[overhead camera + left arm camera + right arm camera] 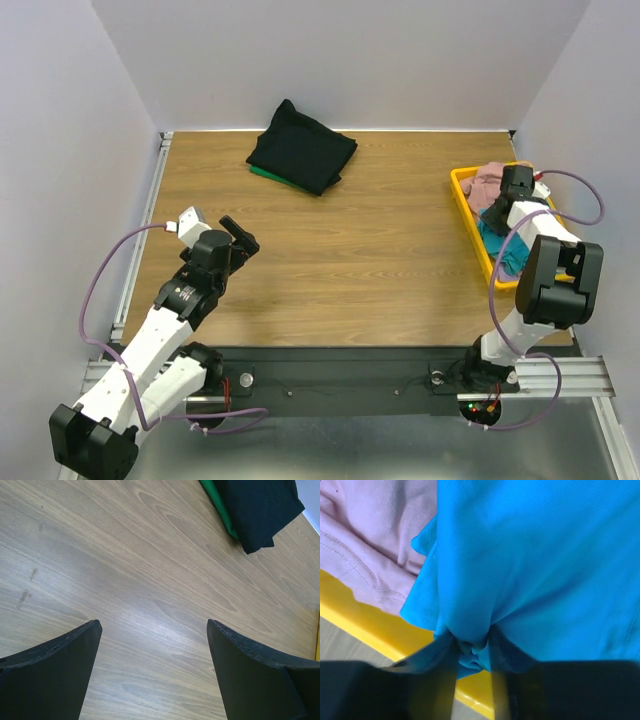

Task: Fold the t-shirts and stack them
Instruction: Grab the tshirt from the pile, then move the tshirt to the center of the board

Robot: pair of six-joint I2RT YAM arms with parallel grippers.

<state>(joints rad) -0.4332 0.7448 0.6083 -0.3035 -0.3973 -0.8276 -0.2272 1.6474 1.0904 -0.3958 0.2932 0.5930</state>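
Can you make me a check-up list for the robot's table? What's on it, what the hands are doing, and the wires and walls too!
Surface: wooden table, bare in the middle; yellow tray at its right edge.
Job's things: black t-shirt folded on a green t-shirt at the far side; teal t-shirt and pink t-shirt heaped in the tray.
Clutter: nothing seen.
Grippers: left gripper open over bare wood, holding nothing; right gripper in the tray, fingers pinched on a bunch of the teal t-shirt.
Cables: a purple cable loops beside the left arm, another beside the right.
Surroundings: pale walls on three sides; metal rail at the near edge.
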